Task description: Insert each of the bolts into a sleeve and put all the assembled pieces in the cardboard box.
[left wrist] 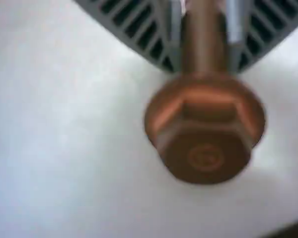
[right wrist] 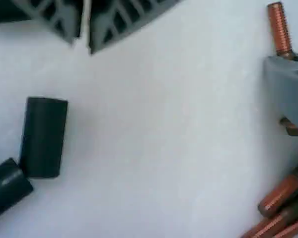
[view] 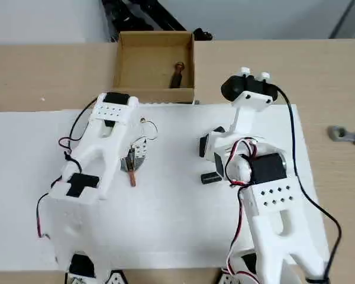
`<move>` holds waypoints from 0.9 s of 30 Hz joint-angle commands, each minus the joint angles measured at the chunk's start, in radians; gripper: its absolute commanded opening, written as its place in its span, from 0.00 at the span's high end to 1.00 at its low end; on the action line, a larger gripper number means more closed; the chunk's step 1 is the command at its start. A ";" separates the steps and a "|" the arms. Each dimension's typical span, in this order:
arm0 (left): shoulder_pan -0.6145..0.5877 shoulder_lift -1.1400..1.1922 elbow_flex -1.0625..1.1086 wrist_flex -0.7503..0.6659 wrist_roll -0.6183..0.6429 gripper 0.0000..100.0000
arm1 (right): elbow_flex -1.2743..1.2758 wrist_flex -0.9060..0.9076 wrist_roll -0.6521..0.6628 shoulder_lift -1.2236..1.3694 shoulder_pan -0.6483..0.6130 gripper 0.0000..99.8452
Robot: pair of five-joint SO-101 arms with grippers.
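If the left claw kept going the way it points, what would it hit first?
Most likely the sheet; nothing else lies beyond the left claw. The bolt it holds lies crosswise, so the head probably wouldn't touch before the claw. How near is unclear.

Copper bolt (left wrist: 203, 129), black sleeves (right wrist: 43, 136)
The left pincer (left wrist: 203, 44) is grey with dark slats; a white sheet (view: 177, 219) covers the tan surface (view: 41, 71); the cardboard box (view: 155, 38) is brown.

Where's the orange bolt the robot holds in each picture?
High view: the bolt hangs from the left gripper over the white sheet.
Left wrist view: close up, head toward the camera, shaft in the gripper.
Right wrist view: across from the black sleeves, threaded end poking out of that gripper.
Shared landmark: the white sheet.
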 commanded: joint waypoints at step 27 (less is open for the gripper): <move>0.005 -0.166 0.039 -0.054 -0.026 0.88 | -0.046 -0.019 -0.046 -0.008 -0.004 0.99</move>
